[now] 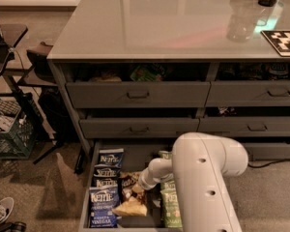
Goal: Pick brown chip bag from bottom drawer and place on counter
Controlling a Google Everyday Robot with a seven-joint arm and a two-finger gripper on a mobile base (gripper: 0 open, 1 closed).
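The bottom drawer is pulled open below the cabinet. The brown chip bag lies in its middle, dark brown with a tan edge, between a column of blue Kettle bags on the left and green bags on the right. My gripper reaches down into the drawer at the end of the white arm and sits right over the upper part of the brown bag. The arm hides part of the drawer. The glossy light-grey counter fills the top of the view.
Two rows of handled grey drawers are partly open above. A clear cup and a black-and-white marker tile sit on the counter's right. A green crate and a dark stand are on the floor at left.
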